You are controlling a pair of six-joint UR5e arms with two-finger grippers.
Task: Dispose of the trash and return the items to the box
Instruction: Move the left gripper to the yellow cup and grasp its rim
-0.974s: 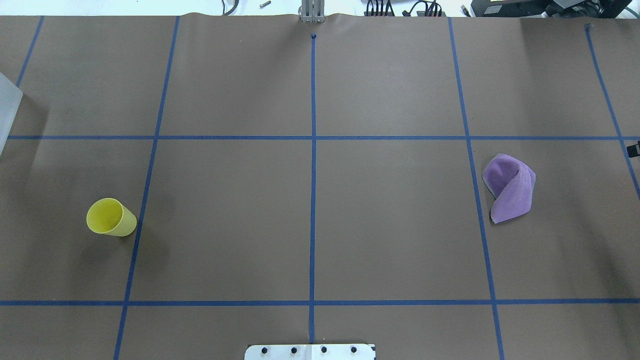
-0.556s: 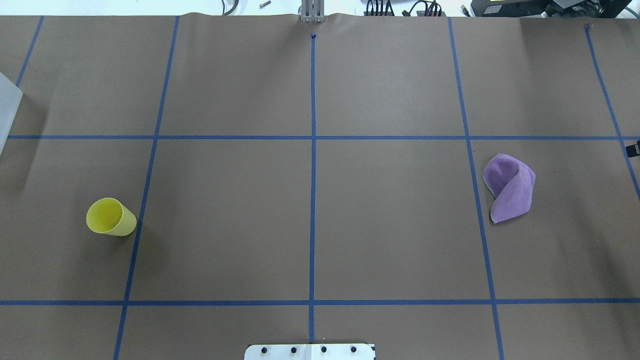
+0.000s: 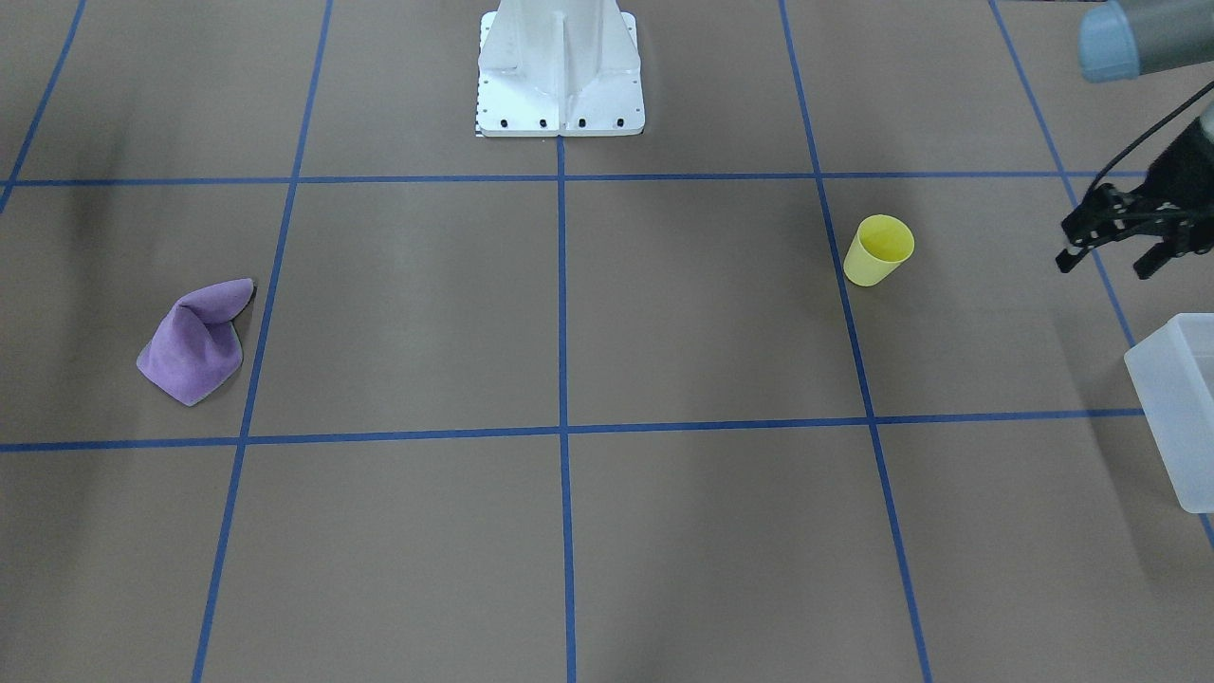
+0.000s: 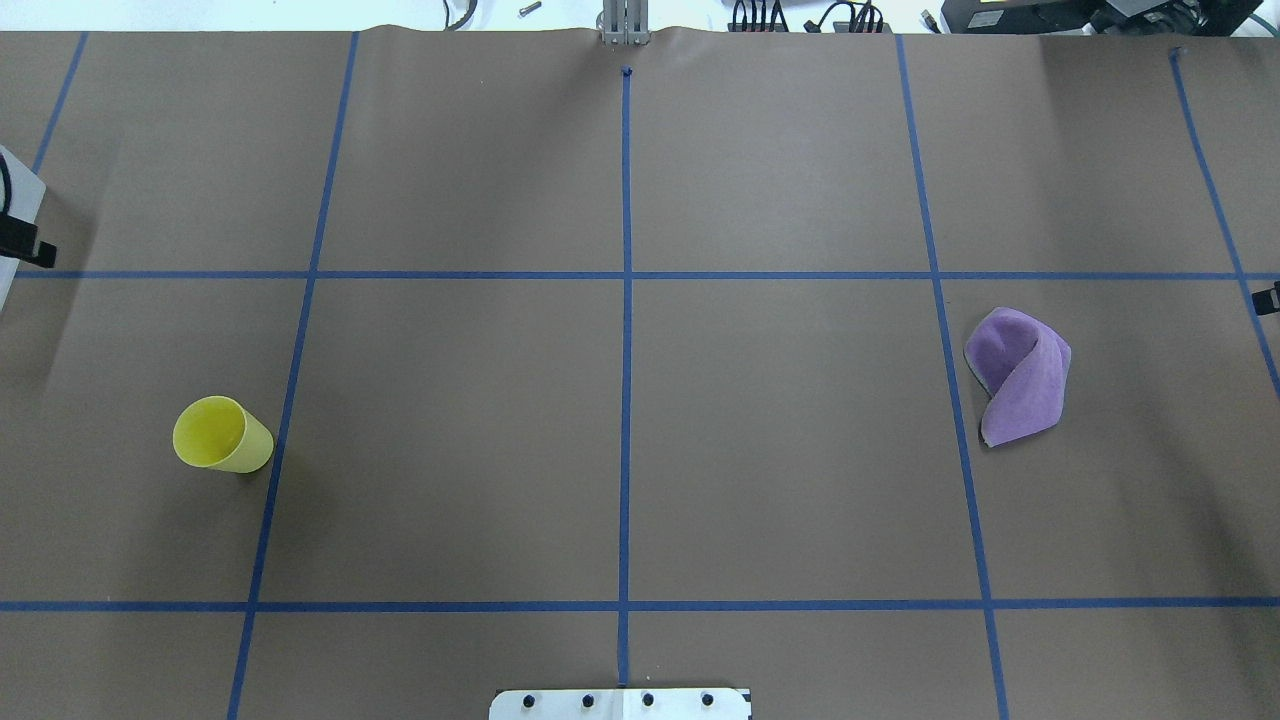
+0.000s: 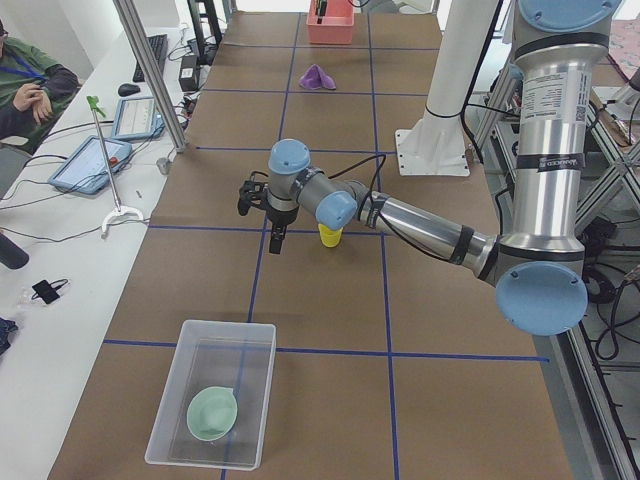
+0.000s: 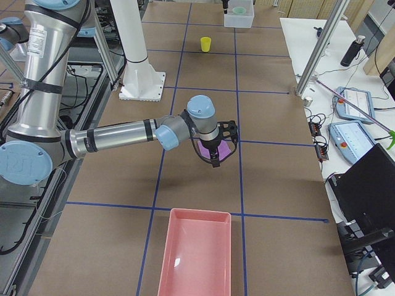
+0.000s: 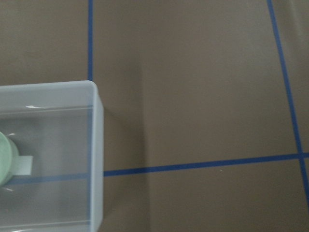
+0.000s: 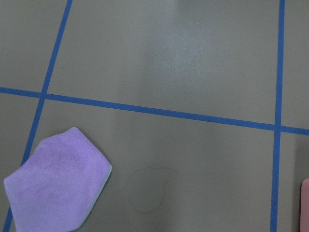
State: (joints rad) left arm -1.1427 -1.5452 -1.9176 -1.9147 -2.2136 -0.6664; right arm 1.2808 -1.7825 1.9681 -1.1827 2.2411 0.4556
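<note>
The yellow cup (image 3: 877,251) stands upright on the brown table, also seen in the overhead view (image 4: 222,434). The mint-green bowl (image 5: 212,413) lies inside the frosted box (image 5: 165,415), whose corner shows in the left wrist view (image 7: 96,145). My left gripper (image 3: 1110,264) is open and empty, in the air between the cup and the box (image 3: 1176,408). My right gripper (image 6: 216,151) hovers over the purple cloth (image 4: 1018,375); it is open.
A pink tray (image 6: 194,259) stands at the table's end on my right. The robot's white base plate (image 3: 560,85) sits at the middle of the near edge. Blue tape lines grid the table.
A piece of my left gripper has come into the overhead view at its left edge, over the box's corner. The cup and the purple cloth have not moved.
</note>
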